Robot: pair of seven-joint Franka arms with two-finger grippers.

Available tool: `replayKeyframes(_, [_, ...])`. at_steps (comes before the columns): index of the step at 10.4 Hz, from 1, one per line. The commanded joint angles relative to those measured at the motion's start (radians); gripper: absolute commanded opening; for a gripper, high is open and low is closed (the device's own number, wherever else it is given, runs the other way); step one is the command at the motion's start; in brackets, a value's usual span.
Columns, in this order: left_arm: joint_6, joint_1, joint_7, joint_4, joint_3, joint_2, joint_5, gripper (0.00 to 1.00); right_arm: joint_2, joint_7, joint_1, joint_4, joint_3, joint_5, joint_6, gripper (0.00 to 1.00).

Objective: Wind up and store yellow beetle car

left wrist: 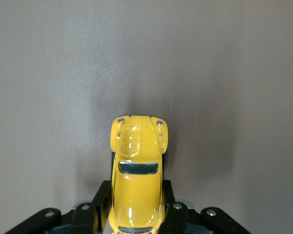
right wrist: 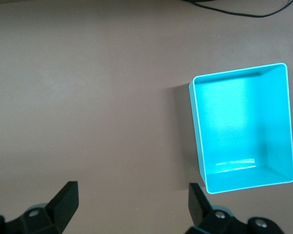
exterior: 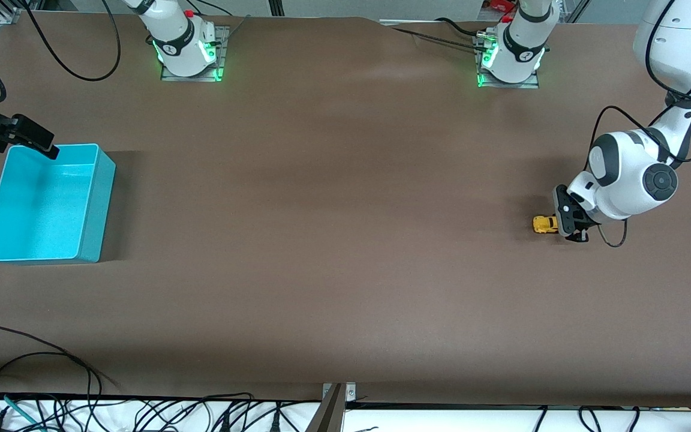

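The yellow beetle car (exterior: 543, 224) is down at table level near the left arm's end of the table. My left gripper (exterior: 563, 224) is shut on its rear half. In the left wrist view the car (left wrist: 136, 161) points away from the wrist, with black fingers (left wrist: 101, 197) pressed against both of its sides. I cannot tell whether its wheels touch the table. The turquoise bin (exterior: 96, 210) stands empty at the right arm's end. My right gripper (exterior: 45, 146) hangs in the air beside the bin (right wrist: 198, 136), open (right wrist: 132, 195) over bare table with nothing between its fingers.
Brown table mat (exterior: 333, 240) spreads wide between the car and the bin. Loose cables (exterior: 33, 360) lie at the table edge nearest the front camera. The two arm bases (exterior: 186, 48) stand at the edge farthest from it.
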Motion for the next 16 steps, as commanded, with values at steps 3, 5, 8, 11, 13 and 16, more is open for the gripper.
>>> replayKeyframes(3, [0.006, 0.03, 0.115, 0.017, 0.048, 0.036, -0.03, 0.0, 0.003, -0.001, -0.006, 0.022, 0.002, 0.009, -0.018, 1.0])
replayKeyframes(5, [0.006, 0.044, 0.158, 0.034, 0.069, 0.056, -0.03, 0.0, 0.003, -0.001, -0.006, 0.022, 0.002, 0.009, -0.018, 1.0])
replayKeyframes(8, [0.065, 0.069, 0.207, 0.035, 0.093, 0.08, -0.03, 0.0, 0.003, -0.001, -0.006, 0.022, 0.002, 0.009, -0.018, 1.0])
replayKeyframes(11, [0.098, 0.069, 0.213, 0.035, 0.142, 0.1, -0.029, 0.0, 0.003, -0.001, -0.006, 0.022, 0.002, 0.009, -0.018, 1.0])
replayKeyframes(13, [0.098, 0.069, 0.212, 0.055, 0.142, 0.105, -0.03, 0.0, 0.003, -0.001, -0.006, 0.022, 0.003, 0.009, -0.018, 1.0])
replayKeyframes(16, [0.081, 0.066, 0.205, 0.103, 0.135, 0.091, -0.041, 0.99, 0.003, -0.001, -0.006, 0.022, 0.002, 0.009, -0.018, 1.0])
